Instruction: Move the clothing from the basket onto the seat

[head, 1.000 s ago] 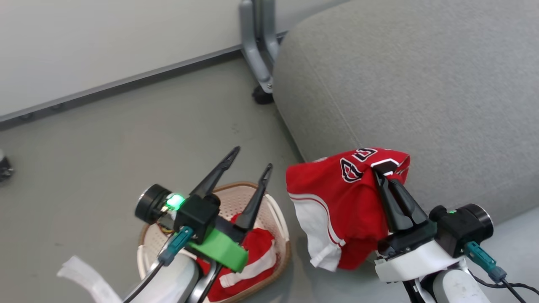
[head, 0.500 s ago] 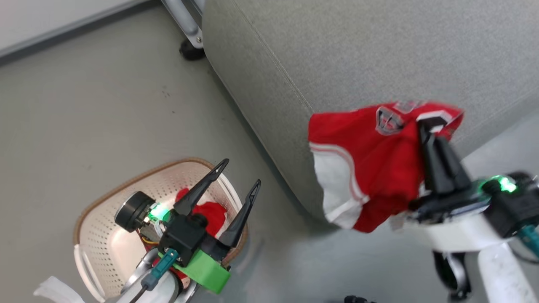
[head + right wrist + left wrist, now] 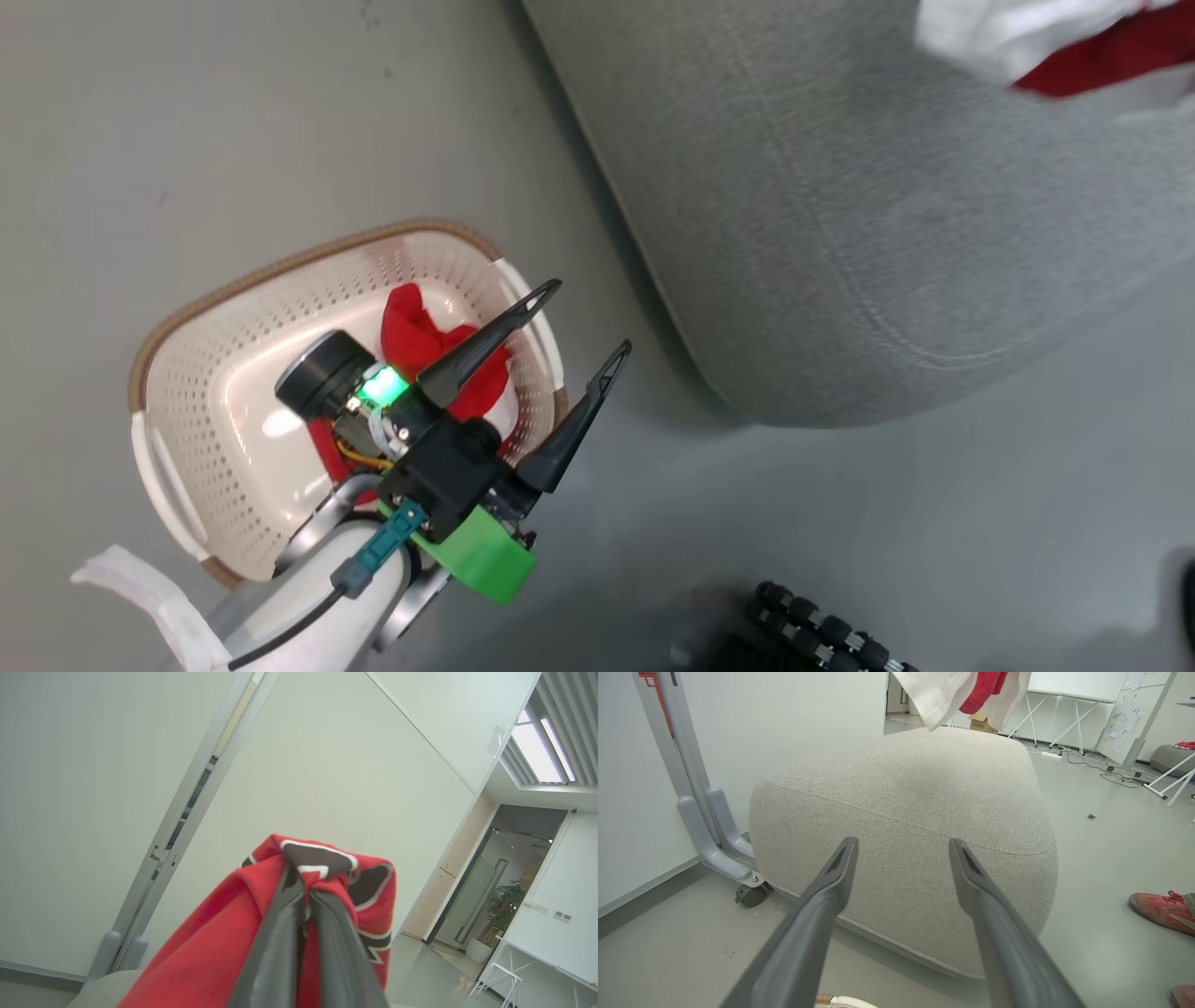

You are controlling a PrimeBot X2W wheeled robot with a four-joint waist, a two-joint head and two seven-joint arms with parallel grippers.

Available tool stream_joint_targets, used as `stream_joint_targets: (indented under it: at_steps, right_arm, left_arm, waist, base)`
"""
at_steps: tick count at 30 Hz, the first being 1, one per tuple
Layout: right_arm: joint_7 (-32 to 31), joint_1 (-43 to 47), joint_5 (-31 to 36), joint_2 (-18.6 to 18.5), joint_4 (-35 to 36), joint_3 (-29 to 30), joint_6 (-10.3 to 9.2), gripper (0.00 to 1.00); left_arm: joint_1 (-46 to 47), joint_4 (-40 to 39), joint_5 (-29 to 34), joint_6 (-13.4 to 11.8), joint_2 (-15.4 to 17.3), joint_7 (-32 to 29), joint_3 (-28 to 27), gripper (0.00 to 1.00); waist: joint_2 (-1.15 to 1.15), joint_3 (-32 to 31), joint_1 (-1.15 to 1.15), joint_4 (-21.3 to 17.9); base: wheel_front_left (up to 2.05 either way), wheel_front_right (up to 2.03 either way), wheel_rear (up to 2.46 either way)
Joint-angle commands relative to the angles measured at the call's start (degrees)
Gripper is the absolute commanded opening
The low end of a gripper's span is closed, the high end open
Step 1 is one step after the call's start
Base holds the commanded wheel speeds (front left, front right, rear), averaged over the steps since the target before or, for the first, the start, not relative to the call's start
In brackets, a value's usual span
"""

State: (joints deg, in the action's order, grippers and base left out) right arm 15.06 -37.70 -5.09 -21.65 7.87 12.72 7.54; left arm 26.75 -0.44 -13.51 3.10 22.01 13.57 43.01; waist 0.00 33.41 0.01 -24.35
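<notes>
From the head view, your left jaws stand wide and empty above the basket (image 3: 280, 266), which sits on the floor (image 3: 233, 121) just beside the seat (image 3: 840, 233). One red garment (image 3: 411, 327) still lies in the basket, bunched toward the side nearest the seat. At the top right corner, a blurred white and red fold of the jersey (image 3: 1074, 47) hangs over the seat's top. A black ribbed part (image 3: 822, 635) shows at the bottom edge; what it is, you cannot tell.

From the left wrist view, the two fingers are spread far apart and point at the seat's front corner. The jersey's hem dangles above the seat's far edge, not touching it. The step in hand looks like the drop, so bring the cloth in over the middle of the seat. Lower until the hem settles, then let go. The edges are rounded, and a release near them would likely let the cloth slide to the floor. The woven cover should grip the fabric well enough once it lies flat. A grey post on a caster (image 3: 705, 826) stands against the wall (image 3: 784, 718) at the seat's left. A person's red shoe (image 3: 1157, 910) rests on the floor to the right, so keep your swing clear of it.

From the right wrist view, your right jaws are pinched tight on a fold of the jersey with dark lettering. Behind it are a pale wall, a doorway (image 3: 514, 858) and a potted plant (image 3: 504, 919).
</notes>
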Motion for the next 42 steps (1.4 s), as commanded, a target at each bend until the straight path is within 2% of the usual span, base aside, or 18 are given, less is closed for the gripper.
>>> stream_joint_targets:
  at_steps: [1,3,5,11,12,13,14,20,22,25,30,34,42]
  right_arm:
    - [0.17,-2.46,-0.5,-1.26,-1.65,1.1,-0.1,0.0]
    - [0.17,-4.51,0.2,-3.17,-4.64,2.04,-0.1,0.0]
    - [0.17,-5.74,-0.36,-3.27,-7.33,3.29,-0.09,0.0]
    - [0.17,-5.83,-0.02,0.22,-18.08,8.97,-0.1,0.01]
    - [0.17,-5.2,0.34,1.03,-19.41,10.1,-0.1,0.12]
    - [0.17,-4.49,0.73,1.89,-20.35,10.85,-0.1,0.28]
    - [0.17,-3.77,1.34,3.0,-21.31,12.06,-0.1,1.0]
    - [0.17,3.35,4.75,12.04,-18.11,18.83,-0.1,1.0]
    - [0.17,7.0,5.01,14.64,-16.99,19.2,-0.09,1.0]
    - [0.17,13.16,4.79,16.76,-16.47,16.6,-0.1,1.0]
    - [0.17,22.82,2.95,18.39,-15.79,7.73,-0.09,1.0]
    - [0.17,28.36,1.68,18.71,-16.19,-2.69,-0.09,1.0]
    - [0.16,33.09,-0.12,18.52,-16.33,-20.6,-0.1,1.0]
  left_arm:
    - [2.22,-0.48,0.69,0.61,0.04,-0.12,0.27,1.0]
    - [3.32,-0.67,0.92,0.91,-0.57,0.04,0.5,1.0]
    - [4.3,-0.76,1.24,0.98,-1.05,0.19,0.74,1.0]
    - [6.08,0.09,0.9,1.65,-2.72,0.71,1.82,1.0]
    - [6.08,0.36,0.96,1.61,-2.93,0.77,1.91,1.0]
    - [6.01,0.55,0.96,1.44,-3.26,0.96,1.93,1.0]
    - [5.79,0.83,0.83,1.27,-3.67,1.14,1.98,1.0]
    - [3.67,3.45,-0.06,0.92,-5.05,1.65,1.52,1.0]
    - [2.92,3.93,-0.42,0.69,-6.09,1.63,0.73,1.0]
    - [0.97,4.37,-1.2,0.24,-7.77,1.61,-1.14,1.0]
    - [-4.16,5.48,-1.45,-0.42,-10.7,1.63,-5.97,1.0]
    - [-9.68,5.94,-1.75,-1.33,-13.58,1.63,-11.54,1.0]
    - [-20.16,5.34,0.19,-2.92,-17.62,1.57,-23.83,1.0]
  waist:
    - [0.0,8.61,-0.01,7.79]
    - [0.0,10.27,-0.01,9.3]
    - [0.0,11.17,-0.01,10.29]
    - [0.0,12.04,-0.01,12.4]
    - [0.0,11.92,-0.01,12.61]
    - [0.0,11.74,-0.01,12.76]
    - [0.0,11.42,-0.01,12.91]
    - [0.0,7.28,-0.01,13.23]
    - [0.0,4.99,-0.01,13.57]
    - [0.0,1.16,-0.01,14.37]
    - [0.0,-6.57,-0.01,16.45]
    - [0.0,-12.78,-0.01,18.69]
    - [0.0,-23.84,-0.01,22.97]
  base:
    - [0.0,0.0,0.0]
    - [0.0,0.0,0.0]
    - [0.0,0.0,0.0]
    - [0.0,0.0,0.0]
    - [0.0,0.0,0.0]
    - [0.0,0.0,0.0]
    - [0.0,0.0,0.0]
    - [0.0,0.0,0.0]
    - [0.0,0.0,0.0]
    - [0.0,0.0,0.0]
    - [0.0,0.0,0.0]
    - [0.0,0.0,0.0]
    - [0.0,0.0,0.0]
